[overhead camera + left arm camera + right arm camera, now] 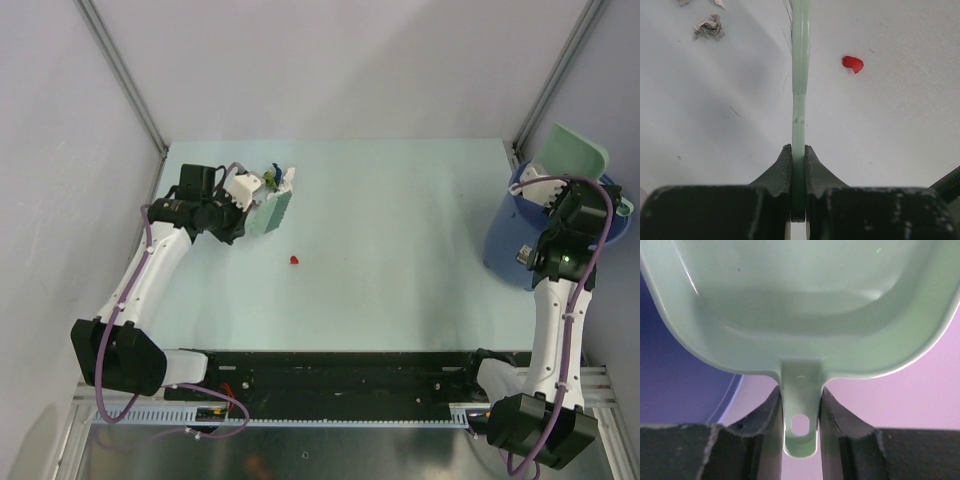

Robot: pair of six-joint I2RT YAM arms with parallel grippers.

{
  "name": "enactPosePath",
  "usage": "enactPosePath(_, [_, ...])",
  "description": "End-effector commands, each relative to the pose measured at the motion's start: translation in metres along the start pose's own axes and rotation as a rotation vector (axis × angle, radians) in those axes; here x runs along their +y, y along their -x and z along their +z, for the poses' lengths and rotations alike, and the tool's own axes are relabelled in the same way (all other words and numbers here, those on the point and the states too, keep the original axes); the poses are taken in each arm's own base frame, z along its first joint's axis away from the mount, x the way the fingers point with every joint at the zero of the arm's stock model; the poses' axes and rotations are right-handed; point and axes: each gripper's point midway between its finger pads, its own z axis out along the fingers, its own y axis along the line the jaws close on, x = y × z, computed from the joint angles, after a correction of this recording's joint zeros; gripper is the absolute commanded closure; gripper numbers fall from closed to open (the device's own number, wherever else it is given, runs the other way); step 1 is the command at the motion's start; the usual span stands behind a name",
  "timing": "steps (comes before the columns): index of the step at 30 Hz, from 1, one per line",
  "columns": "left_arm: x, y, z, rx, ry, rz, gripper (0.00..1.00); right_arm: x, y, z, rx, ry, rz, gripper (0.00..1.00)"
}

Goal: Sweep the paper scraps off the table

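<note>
My left gripper (250,203) is shut on the thin handle of a pale green brush (272,211) at the far left of the table (400,220); the wrist view shows both fingers clamped on the handle (799,125). A small heap of paper scraps (275,176) in white, green and blue lies just beyond the brush. One red scrap (294,260) lies alone nearer the middle, right of the brush in the left wrist view (852,63). A crumpled white scrap (708,27) lies to its left. My right gripper (556,188) is shut on the handle of the pale green dustpan (800,305), held tilted over the blue bucket (520,235).
Grey walls and metal frame posts (125,75) surround the table. The blue bucket stands at the right edge and its rim shows at the left of the right wrist view (670,380). The black base rail (340,370) runs along the near edge.
</note>
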Motion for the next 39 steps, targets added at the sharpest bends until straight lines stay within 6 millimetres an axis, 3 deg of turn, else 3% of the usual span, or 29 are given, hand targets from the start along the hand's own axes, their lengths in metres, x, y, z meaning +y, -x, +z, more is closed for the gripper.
enactPosePath(1, [0.002,0.021,-0.013,-0.073,0.006,0.042,1.0,-0.011,0.003,-0.014,-0.04,0.002,-0.03,1.0])
enactPosePath(2, [0.001,0.021,-0.013,-0.074,0.004,0.039,1.0,-0.036,0.004,-0.02,-0.057,-0.081,0.037,1.0])
enactPosePath(3, [0.001,0.02,-0.012,-0.07,0.002,0.036,1.0,-0.045,0.008,-0.026,-0.086,-0.097,0.079,1.0])
enactPosePath(4, [0.0,0.02,-0.011,-0.069,-0.003,0.032,1.0,-0.041,0.019,-0.028,-0.153,-0.062,0.167,1.0])
enactPosePath(7, [-0.001,0.019,-0.01,-0.065,-0.008,0.017,1.0,-0.051,0.041,-0.045,-0.242,-0.063,0.275,1.0])
enactPosePath(8, [-0.001,0.02,-0.01,-0.068,-0.007,0.015,1.0,-0.052,0.061,-0.054,-0.304,-0.058,0.291,1.0])
enactPosePath(10, [0.0,0.017,-0.01,-0.061,-0.001,0.011,1.0,-0.049,0.082,-0.064,-0.356,-0.045,0.372,1.0])
enactPosePath(11, [0.001,0.016,-0.01,-0.056,0.008,0.013,1.0,-0.049,0.111,-0.078,-0.459,-0.023,0.396,1.0])
enactPosePath(13, [0.002,0.013,-0.01,-0.046,0.02,0.016,1.0,-0.042,0.134,-0.091,-0.506,0.019,0.484,1.0])
enactPosePath(14, [0.004,0.011,-0.011,-0.041,0.027,0.015,1.0,-0.034,0.169,-0.11,-0.609,0.07,0.499,1.0])
enactPosePath(15, [0.005,0.009,-0.01,-0.035,0.031,0.011,1.0,-0.028,0.183,-0.118,-0.636,0.106,0.52,1.0])
enactPosePath(17, [0.005,0.005,-0.01,-0.028,0.034,0.006,1.0,-0.002,0.212,-0.137,-0.673,0.228,0.594,1.0])
enactPosePath(18, [0.006,0.002,-0.009,-0.02,0.036,0.0,1.0,0.021,0.245,-0.156,-0.728,0.326,0.574,1.0])
enactPosePath(20, [0.007,-0.001,-0.008,-0.014,0.039,-0.005,1.0,0.055,0.27,-0.171,-0.692,0.47,0.673,1.0])
enactPosePath(21, [0.008,-0.004,-0.007,-0.008,0.038,-0.012,1.0,0.081,0.292,-0.184,-0.689,0.55,0.643,1.0])
enactPosePath(24, [0.01,-0.008,-0.006,0.002,0.042,-0.023,1.0,0.131,0.32,-0.209,-0.664,0.784,0.686,1.0])
enactPosePath(25, [0.01,-0.009,-0.005,0.003,0.043,-0.026,1.0,0.158,0.334,-0.223,-0.665,0.914,0.652,1.0])
enactPosePath(28, [0.012,-0.013,-0.003,0.018,0.048,-0.039,1.0,0.206,0.347,-0.245,-0.572,1.112,0.646,1.0])
enactPosePath(32, [0.014,-0.016,0.0,0.034,0.051,-0.043,1.0,0.26,0.339,-0.269,-0.42,1.303,0.542,1.0])
enactPosePath(36, [0.013,-0.024,0.007,0.064,0.04,-0.046,1.0,0.302,0.301,-0.292,-0.202,1.463,0.393,1.0])
enactPosePath(39, [0.009,-0.033,0.017,0.097,0.013,-0.069,1.0,0.319,0.278,-0.31,-0.086,1.523,0.294,1.0])
